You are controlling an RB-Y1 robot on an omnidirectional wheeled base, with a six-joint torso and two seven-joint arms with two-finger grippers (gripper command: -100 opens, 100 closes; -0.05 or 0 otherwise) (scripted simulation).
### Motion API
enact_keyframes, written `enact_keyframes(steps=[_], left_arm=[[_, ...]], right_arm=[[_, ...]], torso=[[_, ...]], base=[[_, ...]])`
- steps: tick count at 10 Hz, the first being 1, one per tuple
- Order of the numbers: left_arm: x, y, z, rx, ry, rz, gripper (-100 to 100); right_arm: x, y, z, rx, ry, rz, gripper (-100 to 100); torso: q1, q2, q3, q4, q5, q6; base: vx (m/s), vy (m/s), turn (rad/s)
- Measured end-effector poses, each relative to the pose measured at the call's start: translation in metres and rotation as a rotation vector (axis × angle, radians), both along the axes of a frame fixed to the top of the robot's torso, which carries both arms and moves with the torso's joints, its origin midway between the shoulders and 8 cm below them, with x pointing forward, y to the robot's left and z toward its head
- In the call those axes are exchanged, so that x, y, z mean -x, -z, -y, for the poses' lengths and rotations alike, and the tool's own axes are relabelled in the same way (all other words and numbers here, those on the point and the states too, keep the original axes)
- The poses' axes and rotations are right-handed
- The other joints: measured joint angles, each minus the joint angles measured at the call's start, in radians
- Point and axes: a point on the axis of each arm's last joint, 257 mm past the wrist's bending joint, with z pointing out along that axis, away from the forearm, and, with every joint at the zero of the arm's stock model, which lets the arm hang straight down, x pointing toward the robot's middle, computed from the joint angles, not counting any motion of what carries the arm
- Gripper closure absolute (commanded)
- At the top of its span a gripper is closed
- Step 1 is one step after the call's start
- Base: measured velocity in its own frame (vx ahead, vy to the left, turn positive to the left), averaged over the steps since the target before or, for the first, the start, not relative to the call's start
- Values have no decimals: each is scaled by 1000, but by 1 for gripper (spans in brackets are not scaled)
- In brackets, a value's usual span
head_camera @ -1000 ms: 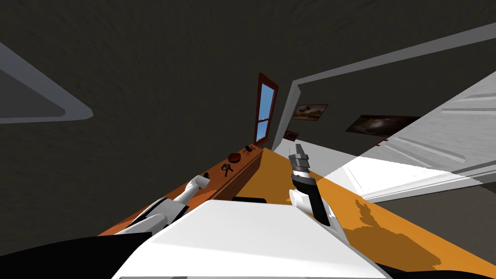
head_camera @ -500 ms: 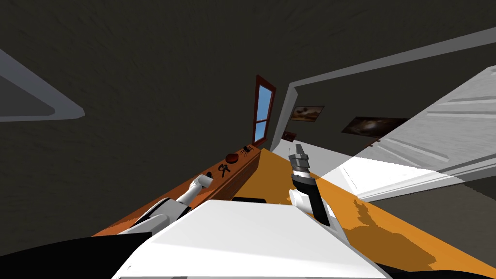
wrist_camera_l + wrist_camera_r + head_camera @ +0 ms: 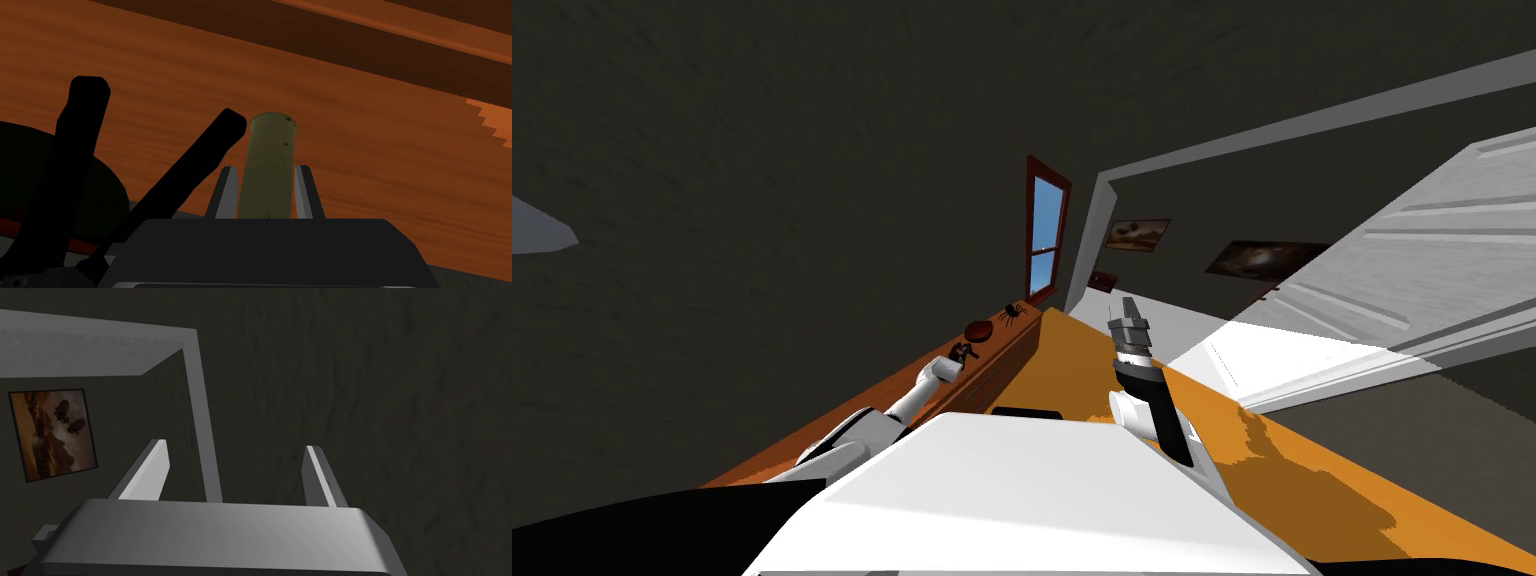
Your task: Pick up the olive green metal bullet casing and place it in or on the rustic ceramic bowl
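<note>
Gripping the olive green casing (image 3: 270,145), the L gripper (image 3: 265,171) has both fingers (image 3: 227,192) pressed on its sides. The casing runs lengthwise btwn them, and its flat, speckled end sticks out past the tips. Behind it is an orange-brown wooden top (image 3: 380,150) w/ a darker band further off. Can't tell if the casing touches the wood.

Just beside the L gripper is a black two-pronged object (image 3: 82,150). Its prongs are splayed, and one leans close to the casing's end w/o touching it. Behind the prongs sits a dark rounded shape (image 3: 25,170) w/ a red edge; can't tell what it is.

In the head view the L arm (image 3: 912,395) reaches fwd, left of ctr, to the wooden top, which runs diagonally from lower left toward frame ctr. Just past the L wrist on that top is the black two-pronged object. Next comes a reddish-brown bowl (image 3: 976,330), then a black spider figure (image 3: 1010,315) nearest the window (image 3: 1047,235) at ctr. The bowl is near the L gripper but apart from it.

The R gripper (image 3: 1129,308) is held up right of ctr over the orange floor (image 3: 1072,370), well apart from the wooden top. Its fingers (image 3: 320,475) are spread wide. A white panelled door (image 3: 1412,270) fills the right side.
</note>
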Motion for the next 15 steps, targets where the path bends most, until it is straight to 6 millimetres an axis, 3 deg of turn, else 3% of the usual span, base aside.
enact_keyframes(steps=[3, 7, 10, 15], left_arm=[[-20, -4, 47, 70, 28, 18, 100], [-45, -20, 77, 119, 59, 27, 100], [-56, -36, 66, 98, 55, 16, 100], [-65, -70, 14, 19, 19, -9, 100]], right_arm=[[0, 0, 0, 0, 0, 0, 0], [0, 0, 0, 0, 0, 0, 0], [0, 0, 0, 0, 0, 0, 0], [0, 0, 0, 0, 0, 0, 0]], torso=[[-4, -2, -1, 1, 0, 2], [-1, -1, 0, 1, 0, 1], [5, 2, 1, 1, 0, -1], [8, 3, 1, 0, 0, -2]], base=[[115, -166, -78], [129, -125, -38], [79, -51, -2], [69, -13, 12]])
